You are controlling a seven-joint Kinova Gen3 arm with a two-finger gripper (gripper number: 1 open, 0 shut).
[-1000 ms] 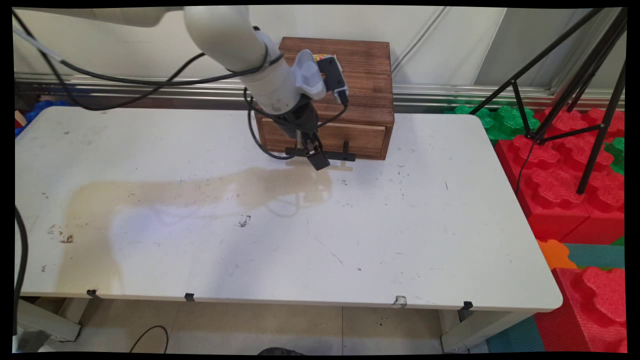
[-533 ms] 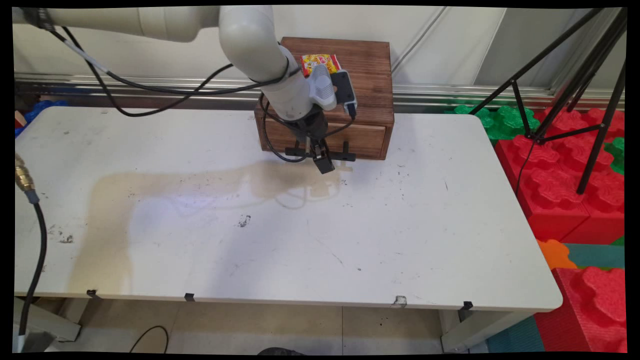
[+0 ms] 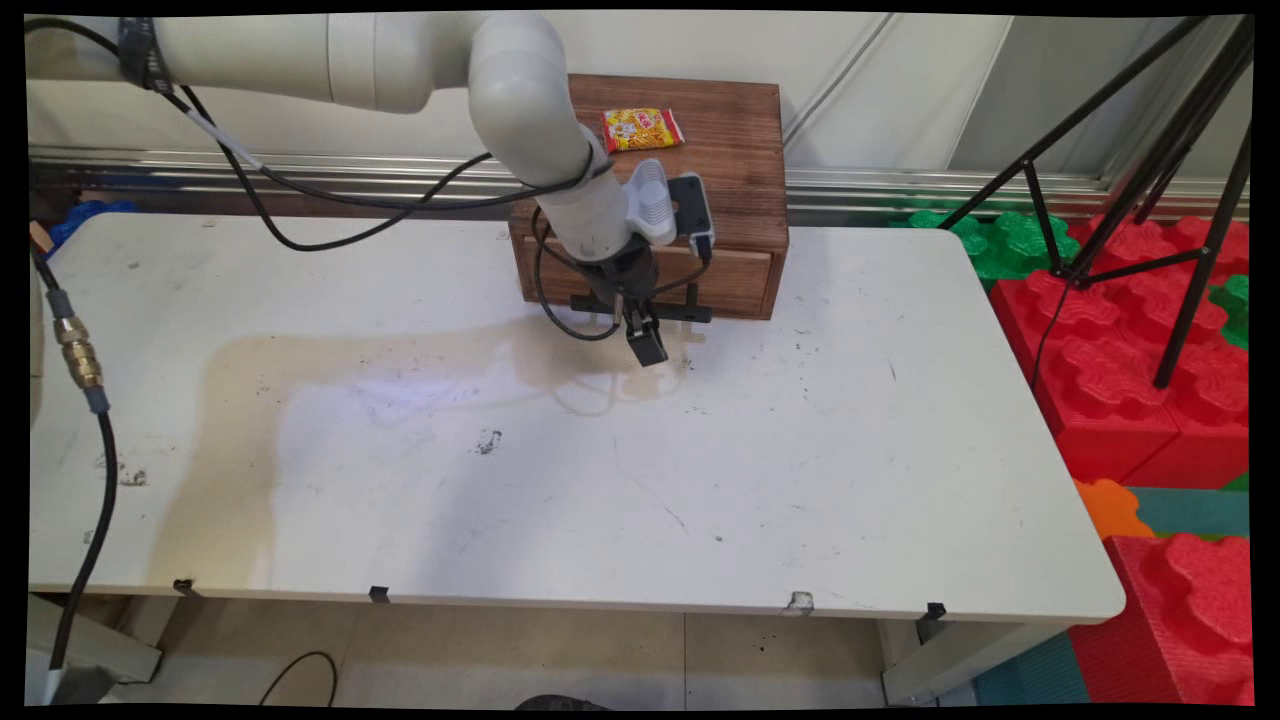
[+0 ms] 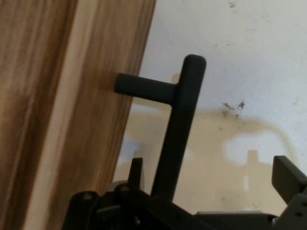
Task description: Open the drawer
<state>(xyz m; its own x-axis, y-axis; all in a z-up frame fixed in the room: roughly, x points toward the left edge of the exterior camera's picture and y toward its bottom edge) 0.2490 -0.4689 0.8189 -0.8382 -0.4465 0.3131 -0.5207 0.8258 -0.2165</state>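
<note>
A dark wooden box stands at the middle of the desk's far edge, its back toward the wall, so that its one drawer faces out over the open desk. The drawer front looks flush with the box, so it appears shut. Its black bar handle stands off the front on short posts, leaving a gap behind the bar.

The end effector hangs just in front of the drawer, tilted down toward the desk, right at this handle. In the hand view the handle runs down into the end effector, and the fingers stand apart on either side of it. One sits close by the bar and the other is well clear, so nothing is clamped.

A small yellow and red snack packet lies flat on top of the box, near its back edge and out of the arm's way. It carries printing, but none of it is readable. No other lettering is legible.
</note>
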